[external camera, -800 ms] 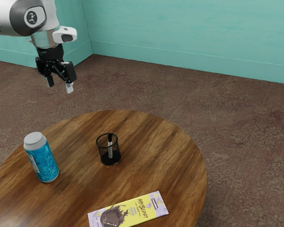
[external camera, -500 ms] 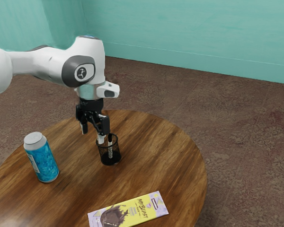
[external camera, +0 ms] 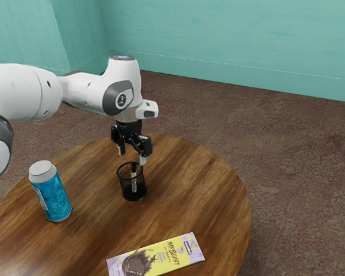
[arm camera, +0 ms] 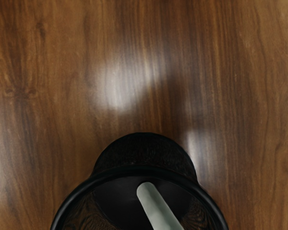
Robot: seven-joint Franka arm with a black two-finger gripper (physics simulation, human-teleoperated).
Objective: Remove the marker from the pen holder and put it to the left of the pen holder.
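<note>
My gripper [external camera: 132, 156] is open just above the pen holder in the exterior view, its two fingertips apart near the rim with nothing held between them. The black mesh pen holder [external camera: 125, 183] stands upright on the round table. Inside it the marker [external camera: 134, 180], pale with a dark upper end, leans slightly. From the wrist view, the pen holder [arm camera: 144, 153] is close under my hand, and the marker [arm camera: 156, 206] slants within its rim.
A blue can [external camera: 53, 194] stands on the wooden table [external camera: 201, 190], toward the exterior view's left of the pen holder. A yellow and purple chocolate bar [external camera: 161, 257] lies near the exterior view's lower edge.
From beyond the table's far edge, my hand has come toward the exterior view's right and down, to just above the pen holder. The holder, marker, can and bar have stayed put.
</note>
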